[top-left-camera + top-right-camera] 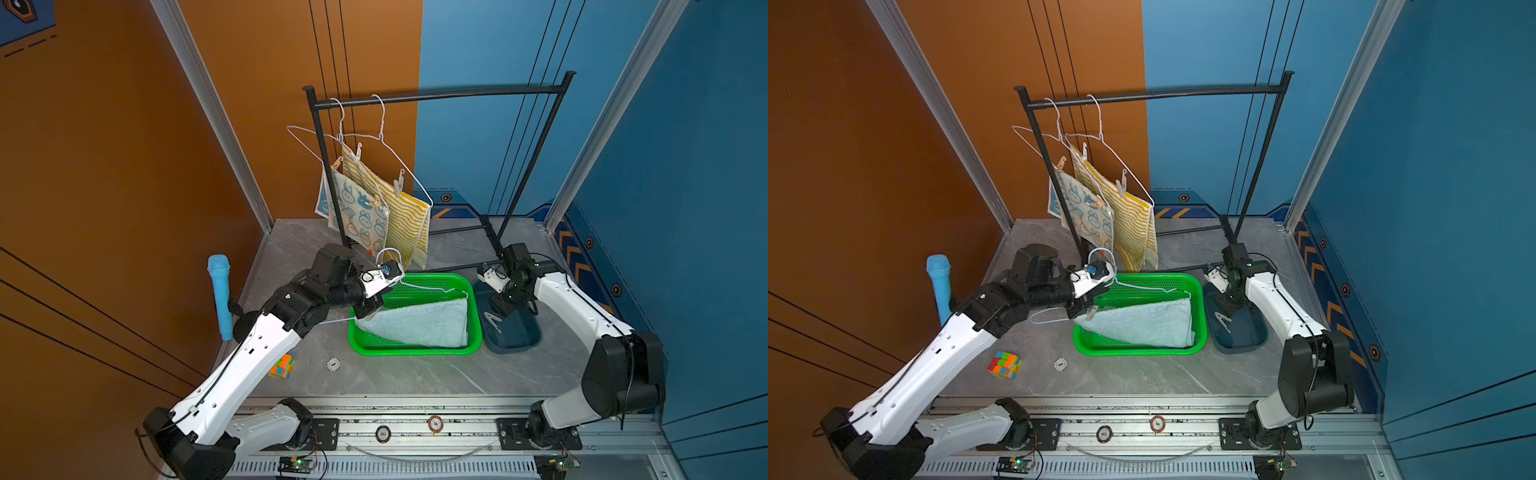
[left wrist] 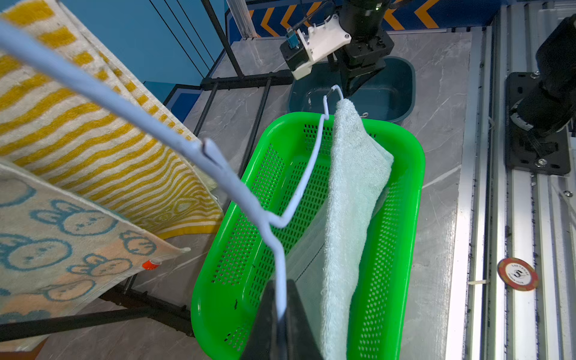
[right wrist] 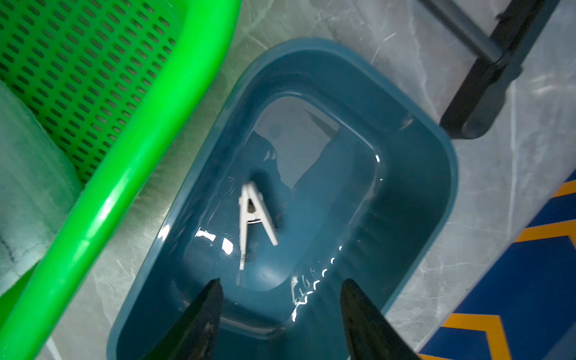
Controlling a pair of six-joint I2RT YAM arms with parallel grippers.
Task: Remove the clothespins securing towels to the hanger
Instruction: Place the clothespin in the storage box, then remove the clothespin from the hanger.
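Evidently the left gripper (image 2: 279,307) clamps the hanger (image 2: 299,193) so its towel (image 1: 419,322) hangs into the basket (image 1: 415,352), while the right gripper (image 3: 282,282) gapes empty above a clothespin (image 3: 252,218) lying in the tub (image 3: 430,174).

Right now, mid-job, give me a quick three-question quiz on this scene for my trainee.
1. True or false: the pin in the bin is clamped by the right gripper.
2. What does the left gripper hold? A: hanger. B: basket. C: cube.
3. How many towels hang on the rack?
Key: 1 false, the jaws stand open above it; 2 A; 3 two.
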